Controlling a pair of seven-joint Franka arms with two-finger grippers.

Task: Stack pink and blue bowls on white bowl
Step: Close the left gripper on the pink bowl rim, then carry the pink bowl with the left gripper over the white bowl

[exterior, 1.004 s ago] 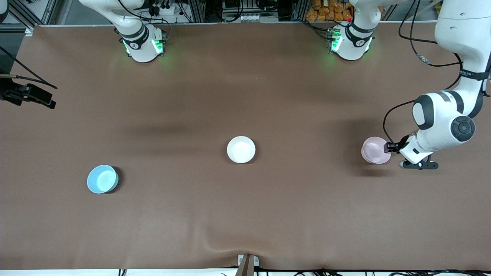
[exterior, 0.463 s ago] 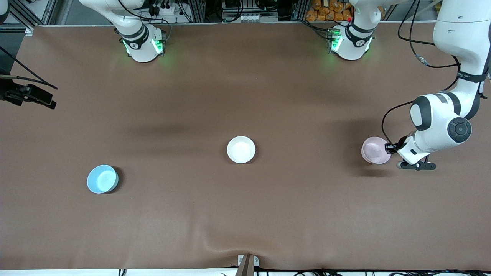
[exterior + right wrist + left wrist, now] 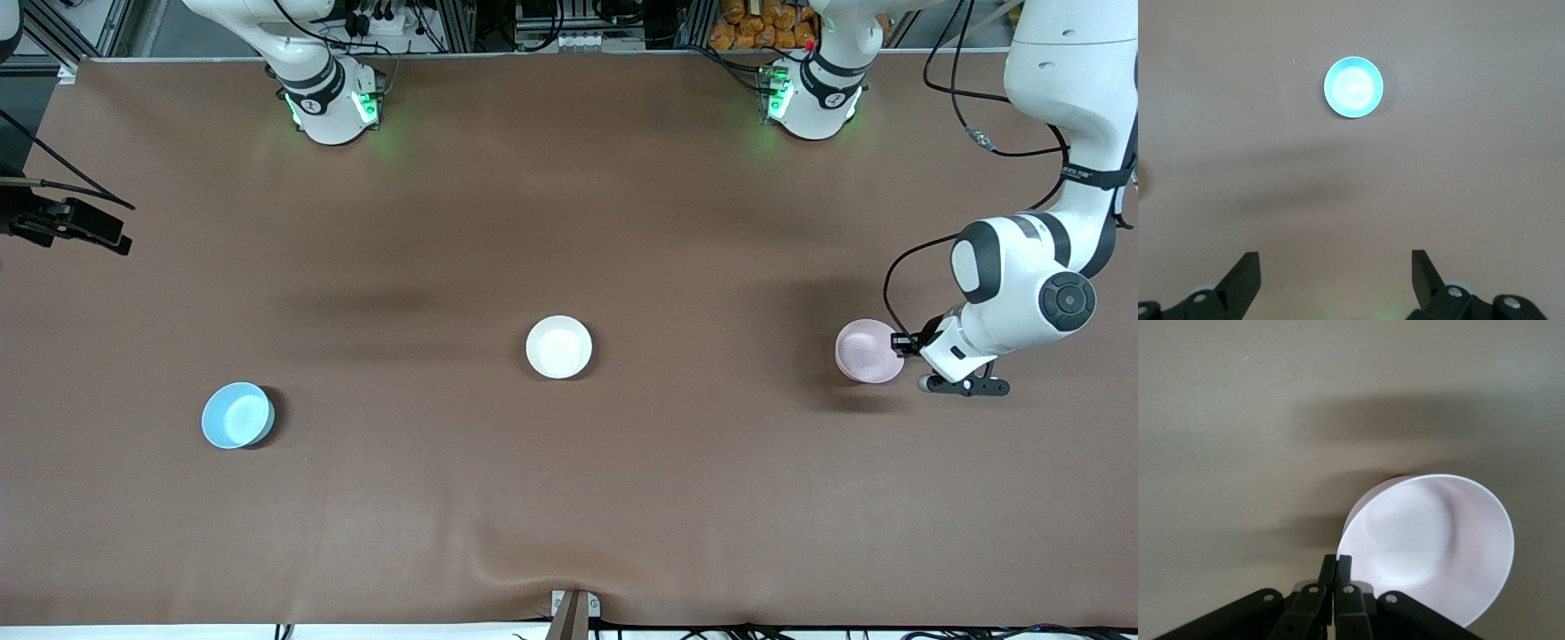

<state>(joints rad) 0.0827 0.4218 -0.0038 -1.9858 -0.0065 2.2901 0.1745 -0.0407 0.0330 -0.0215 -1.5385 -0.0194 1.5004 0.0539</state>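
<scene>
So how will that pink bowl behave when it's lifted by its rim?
The pink bowl looks rigid, so it should keep its shape. Its surface seems glossy, and the left gripper pinches only one edge of the rim, so it could slip or hang tilted. It is small and probably light.

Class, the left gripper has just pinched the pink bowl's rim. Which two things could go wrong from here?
1. The left gripper shut on only one edge of the pink bowl, so the glossy bowl may tilt or slip when lifted.
2. The white bowl sits loose on the table; an off-centre placement could push it aside.
</scene>
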